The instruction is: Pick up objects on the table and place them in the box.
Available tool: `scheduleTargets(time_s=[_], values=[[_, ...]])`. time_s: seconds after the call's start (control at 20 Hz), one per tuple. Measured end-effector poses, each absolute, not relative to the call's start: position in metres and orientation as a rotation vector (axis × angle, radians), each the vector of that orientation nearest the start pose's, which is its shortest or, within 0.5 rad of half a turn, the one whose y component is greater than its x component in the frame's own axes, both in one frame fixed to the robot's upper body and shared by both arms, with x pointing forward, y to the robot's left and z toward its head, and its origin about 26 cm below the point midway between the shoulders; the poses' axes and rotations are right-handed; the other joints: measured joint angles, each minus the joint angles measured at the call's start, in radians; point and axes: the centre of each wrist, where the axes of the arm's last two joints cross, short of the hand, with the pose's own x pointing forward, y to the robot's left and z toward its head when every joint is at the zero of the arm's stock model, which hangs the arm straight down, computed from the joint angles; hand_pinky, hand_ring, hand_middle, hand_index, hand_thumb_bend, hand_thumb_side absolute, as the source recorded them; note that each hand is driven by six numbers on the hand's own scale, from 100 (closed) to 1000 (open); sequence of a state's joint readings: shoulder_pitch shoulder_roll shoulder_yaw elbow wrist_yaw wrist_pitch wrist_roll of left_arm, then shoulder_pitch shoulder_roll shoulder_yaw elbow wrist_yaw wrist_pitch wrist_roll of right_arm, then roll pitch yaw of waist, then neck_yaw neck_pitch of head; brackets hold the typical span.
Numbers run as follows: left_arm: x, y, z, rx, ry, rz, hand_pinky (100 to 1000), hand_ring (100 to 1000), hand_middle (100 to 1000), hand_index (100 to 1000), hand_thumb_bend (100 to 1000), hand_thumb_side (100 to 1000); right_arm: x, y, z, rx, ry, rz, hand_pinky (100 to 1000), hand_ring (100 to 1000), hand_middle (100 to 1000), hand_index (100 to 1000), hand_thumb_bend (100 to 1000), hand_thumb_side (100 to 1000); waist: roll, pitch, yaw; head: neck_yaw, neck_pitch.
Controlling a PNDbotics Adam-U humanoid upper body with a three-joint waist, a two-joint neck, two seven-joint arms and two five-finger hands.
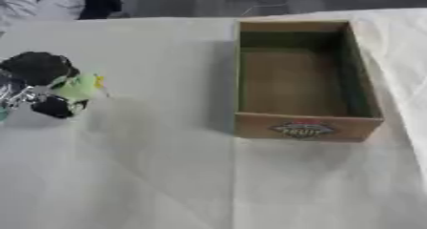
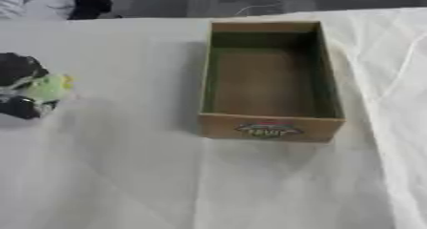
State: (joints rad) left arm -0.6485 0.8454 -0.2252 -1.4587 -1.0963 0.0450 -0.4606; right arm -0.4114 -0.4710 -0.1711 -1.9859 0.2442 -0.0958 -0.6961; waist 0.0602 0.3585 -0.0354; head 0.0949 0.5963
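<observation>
Your left hand [image 1: 33, 87] sits at the left edge of the frame, fingers curled round a light green object [image 1: 79, 86]. The open cardboard box [image 1: 304, 128] stands right of centre on the white tablecloth [image 1: 150, 175], well apart from it.

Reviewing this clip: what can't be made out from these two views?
- Light green object: the left hand curls round it and it is blurred; its kind is unclear.
- Left arm: cut off by the left edge in both views.
- Right hand: in neither view.
- Box label: blurred, unreadable apart from the word "FRUIT".
- Box's inner near wall: hidden by its own front.
</observation>
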Motion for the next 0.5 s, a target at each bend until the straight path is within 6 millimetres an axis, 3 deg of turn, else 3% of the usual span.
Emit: scheduleTargets(time_s=[0.25,0.5], values=[[0.384,0.337,0.263,1.521,-1.08,-1.551,299,466,395,548,100,574,0.301,-0.311,0.26,1.208,3.231,0.433,796,831,665,740,100,1000,0.003,-0.008,0.0,-0.006,0.0],[0.382,0.319,0.293,1.549,-1.199,-1.54,287,456,387,542,100,588,0.301,-0.312,0.26,1.209,3.232,0.431,796,830,665,740,100,1000,0.013,-0.025,-0.001,-0.017,0.015]])
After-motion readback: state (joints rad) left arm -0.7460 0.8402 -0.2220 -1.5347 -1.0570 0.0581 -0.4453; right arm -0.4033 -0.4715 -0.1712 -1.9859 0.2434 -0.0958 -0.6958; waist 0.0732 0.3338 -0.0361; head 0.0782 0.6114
